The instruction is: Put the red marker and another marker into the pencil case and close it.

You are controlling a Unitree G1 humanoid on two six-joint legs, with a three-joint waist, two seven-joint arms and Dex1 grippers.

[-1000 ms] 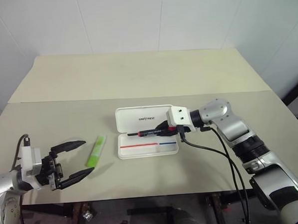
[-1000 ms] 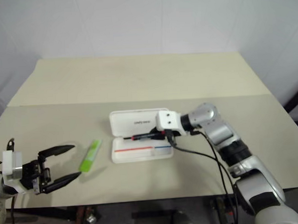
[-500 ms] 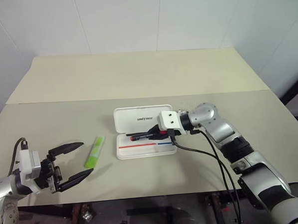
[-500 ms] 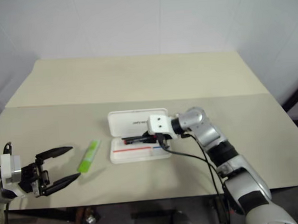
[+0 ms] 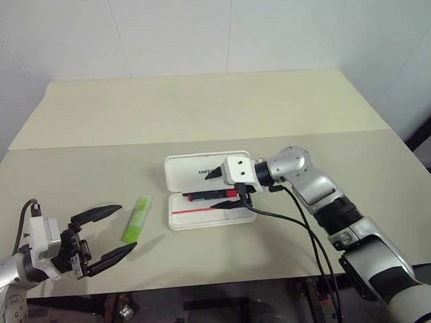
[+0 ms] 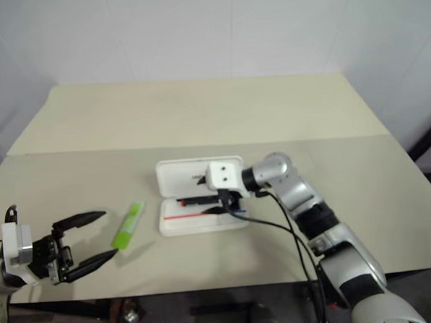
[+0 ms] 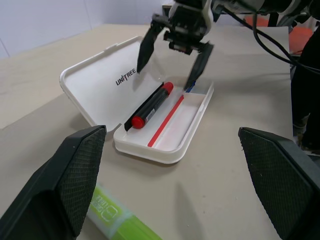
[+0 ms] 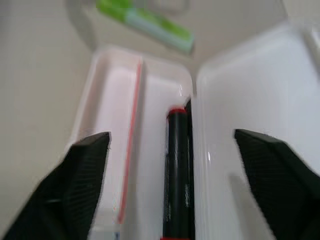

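Red marker [image 7: 151, 105] is lying released in the case [image 5: 181, 220]; right gripper [image 5: 218, 189], jaws spread, should be lifting straight clear. Left gripper [image 5: 104, 236] is gaping empty near the green marker [image 5: 137, 218].

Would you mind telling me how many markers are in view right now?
2. The red marker lies in the tray of the open case, along the hinge side. The green marker lies on the table, left of the case. None seems hidden.

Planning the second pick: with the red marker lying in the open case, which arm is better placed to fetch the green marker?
Probably the left. Its open pincer sits right beside the green marker on the table, while the right pincer hangs open over the pencil case, farther away.
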